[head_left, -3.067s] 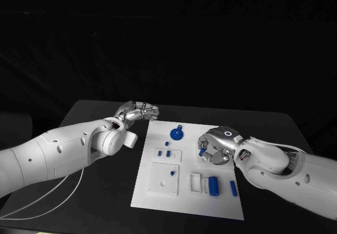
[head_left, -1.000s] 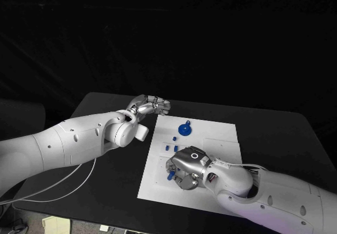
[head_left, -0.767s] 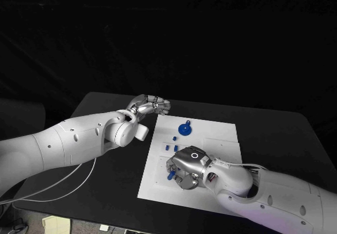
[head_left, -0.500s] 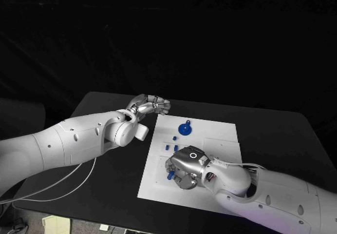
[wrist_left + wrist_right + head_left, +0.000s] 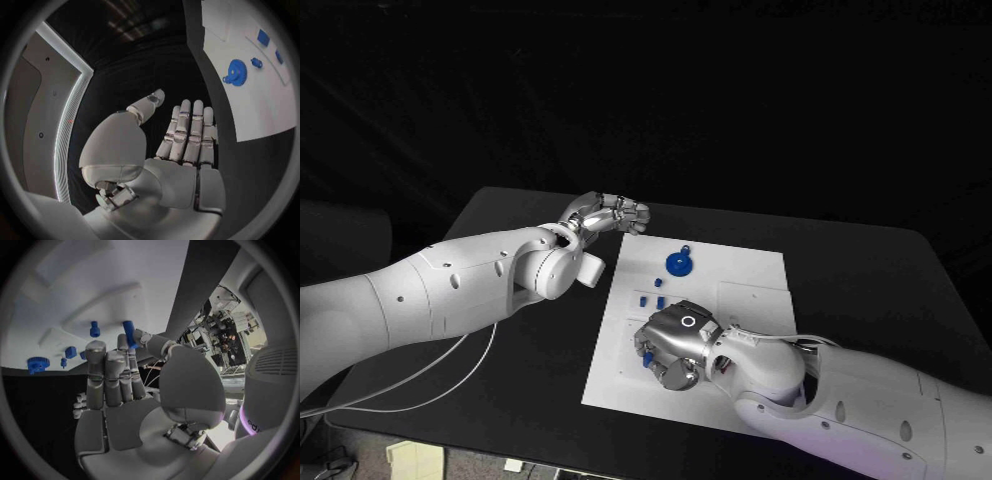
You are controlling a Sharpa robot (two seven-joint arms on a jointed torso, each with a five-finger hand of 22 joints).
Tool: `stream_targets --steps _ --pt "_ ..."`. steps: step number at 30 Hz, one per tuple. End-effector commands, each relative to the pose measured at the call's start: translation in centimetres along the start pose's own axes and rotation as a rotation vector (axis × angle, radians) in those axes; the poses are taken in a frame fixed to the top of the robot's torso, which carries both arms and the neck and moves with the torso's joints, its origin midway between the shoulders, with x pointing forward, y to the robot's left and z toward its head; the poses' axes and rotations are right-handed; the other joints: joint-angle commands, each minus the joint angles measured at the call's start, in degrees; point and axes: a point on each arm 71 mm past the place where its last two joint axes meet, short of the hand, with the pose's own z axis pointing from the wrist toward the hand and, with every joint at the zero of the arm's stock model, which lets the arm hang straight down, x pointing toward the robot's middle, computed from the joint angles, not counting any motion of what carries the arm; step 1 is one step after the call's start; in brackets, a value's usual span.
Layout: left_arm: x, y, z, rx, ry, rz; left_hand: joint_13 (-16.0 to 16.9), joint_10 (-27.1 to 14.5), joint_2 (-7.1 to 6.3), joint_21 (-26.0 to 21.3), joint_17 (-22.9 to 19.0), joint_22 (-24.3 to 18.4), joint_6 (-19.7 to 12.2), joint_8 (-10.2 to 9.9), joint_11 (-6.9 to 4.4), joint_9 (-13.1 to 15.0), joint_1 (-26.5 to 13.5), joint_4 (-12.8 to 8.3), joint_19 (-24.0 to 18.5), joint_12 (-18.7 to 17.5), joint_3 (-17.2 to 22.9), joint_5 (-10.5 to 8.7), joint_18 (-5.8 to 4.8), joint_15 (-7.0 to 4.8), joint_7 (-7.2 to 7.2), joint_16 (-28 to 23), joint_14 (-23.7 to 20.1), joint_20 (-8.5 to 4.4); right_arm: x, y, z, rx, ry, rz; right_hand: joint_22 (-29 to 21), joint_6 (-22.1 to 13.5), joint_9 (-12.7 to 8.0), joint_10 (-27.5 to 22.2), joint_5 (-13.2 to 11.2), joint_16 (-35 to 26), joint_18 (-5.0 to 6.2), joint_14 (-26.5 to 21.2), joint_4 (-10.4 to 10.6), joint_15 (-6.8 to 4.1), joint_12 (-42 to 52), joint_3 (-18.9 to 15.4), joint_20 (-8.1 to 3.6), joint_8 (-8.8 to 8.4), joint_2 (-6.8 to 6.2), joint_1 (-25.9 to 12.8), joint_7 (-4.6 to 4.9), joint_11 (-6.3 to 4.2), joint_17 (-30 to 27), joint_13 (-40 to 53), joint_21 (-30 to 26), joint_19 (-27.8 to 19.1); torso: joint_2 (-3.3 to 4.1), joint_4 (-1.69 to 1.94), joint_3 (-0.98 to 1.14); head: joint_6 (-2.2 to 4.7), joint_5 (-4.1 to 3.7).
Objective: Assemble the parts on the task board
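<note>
My right hand [image 5: 672,345] has edged left over the task board [image 5: 747,275] – it pinches a blue peg [image 5: 129,334], ready for insertion – my left hand [image 5: 606,216] idles empty, fingers loosely apart, beside the board

black table [image 5: 877,270], white cable [image 5: 437,385] lying on it

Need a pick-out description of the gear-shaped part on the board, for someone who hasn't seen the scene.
Start at the white task board in the middle of the black table and go to its far end, away from the robot. The blue gear lies flat there, near the left hand. It is the one round, toothed disc; the other blue parts close by are small pegs and blocks.
</note>
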Motion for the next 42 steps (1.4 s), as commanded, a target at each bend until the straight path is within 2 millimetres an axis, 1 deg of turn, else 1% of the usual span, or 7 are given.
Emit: stream_targets --steps 1,7,10,17,22,36,42 --pt "0.2 -0.2 0.1 0.009 0.015 -0.010 -0.1 -0.4 0.03 -0.3 0.1 0.1 -0.4 0.3 0.07 -0.1 0.2 0.2 0.2 -0.3 -0.2 0.10 1.07 0.24 -0.14 -0.4 0.0 0.26 0.8 0.4 0.0 -0.012 0.057 -0.023 0.9 0.4 1.0 0.3 0.4 0.0 4.90 -0.1 -0.1 -0.43 0.1 0.3 -0.45 0.32 0.23 -0.1 0.01 0.06 -0.1 0.0 0.3 -0.1 0.02 -0.02 -0.01 -0.11 -0.04" --pt "0.2 -0.2 0.1 0.009 0.016 -0.010 -0.1 -0.4 0.03 -0.3 0.1 0.1 -0.4 0.3 0.07 -0.1 0.2 0.2 0.2 -0.3 -0.2 0.09 1.07 0.24 -0.13 -0.4 0.0 0.26 1.0 0.3 0.0 -0.012 0.058 0.011 0.9 0.4 1.0 0.2 0.4 0.0 4.90 -0.1 -0.2 -0.42 0.1 0.3 -0.43 0.32 0.18 -0.2 0.02 0.07 -0.1 0.0 0.3 -0.1 0.02 -0.05 0.00 -0.14 -0.12" --pt "0.2 -0.2 0.1 0.008 0.015 -0.009 -0.1 -0.4 0.03 -0.3 0.1 0.1 -0.4 0.3 0.07 -0.1 0.2 0.2 0.2 -0.3 -0.2 0.10 1.07 0.24 -0.13 -0.4 0.0 0.26 1.0 0.2 -0.1 -0.010 0.057 0.027 0.9 -0.3 0.8 -0.5 1.3 -0.2 4.90 -0.2 -0.4 -0.11 -0.4 -0.6 -0.21 -0.13 -1.28 -1.5 0.32 0.40 -0.2 -0.1 0.3 -0.4 -0.01 -0.03 0.02 -0.14 -0.10" --pt "0.1 -0.2 0.1 0.007 0.013 -0.009 -0.1 -0.4 0.02 -0.3 0.1 0.1 -0.4 0.3 0.08 -0.1 0.2 0.2 0.2 -0.3 -0.2 0.09 1.08 0.25 -0.13 -0.4 0.0 0.27 0.6 -0.4 -0.5 0.003 -0.012 0.077 1.0 -7.1 -0.9 -5.8 6.8 0.0 4.90 0.0 -4.0 2.02 -3.6 -12.9 0.26 -3.98 -3.16 -8.2 3.31 2.48 -0.3 -1.4 0.5 -0.5 0.00 -0.08 0.05 -0.08 -0.13" --pt "0.1 -0.2 0.0 0.007 0.013 -0.009 -0.1 -0.4 0.01 -0.3 0.1 0.1 -0.5 0.3 0.08 -0.1 0.2 0.2 0.2 -0.3 -0.2 0.09 1.08 0.25 -0.13 -0.5 0.0 0.27 0.3 -0.6 -0.7 0.015 -0.061 0.088 0.6 -8.7 -1.3 -8.8 6.6 0.1 4.90 -0.3 -5.0 2.92 -4.5 -16.7 0.22 -4.66 -3.15 -8.9 3.94 3.49 -0.4 -2.5 -0.1 -0.7 0.02 -0.05 0.09 0.04 -0.21" --pt "0.0 -0.2 0.0 0.007 0.009 -0.008 -0.1 -0.4 0.05 -0.3 0.2 0.1 -0.5 0.3 0.08 -0.1 0.3 0.2 0.3 -0.3 -0.2 0.10 1.14 0.24 -0.12 -0.5 0.0 0.26 -1.3 -1.3 -2.5 0.030 -0.161 0.165 0.2 -8.7 -1.3 -9.6 7.4 0.1 4.90 -0.4 -4.8 3.13 -4.0 -17.0 0.10 -4.41 -3.24 -7.9 3.91 3.73 -0.6 -3.4 -0.6 -0.4 0.01 -0.07 0.12 0.55 -0.69" --pt "-0.3 -0.1 0.1 0.005 0.003 -0.007 -0.1 -0.4 0.05 -0.3 0.2 0.1 -0.5 0.3 0.08 -0.1 0.3 0.2 0.3 -0.3 -0.2 0.10 1.15 0.24 -0.12 -0.5 0.0 0.26 -4.0 -4.5 -4.5 0.143 -0.180 0.371 0.1 -7.6 -1.1 -5.9 5.7 0.1 4.90 -0.3 -3.0 2.02 -2.0 -15.8 0.21 -3.67 -3.19 -7.5 3.41 2.56 -0.8 -2.8 -0.9 -0.3 -0.05 -0.15 0.11 1.22 -1.58"
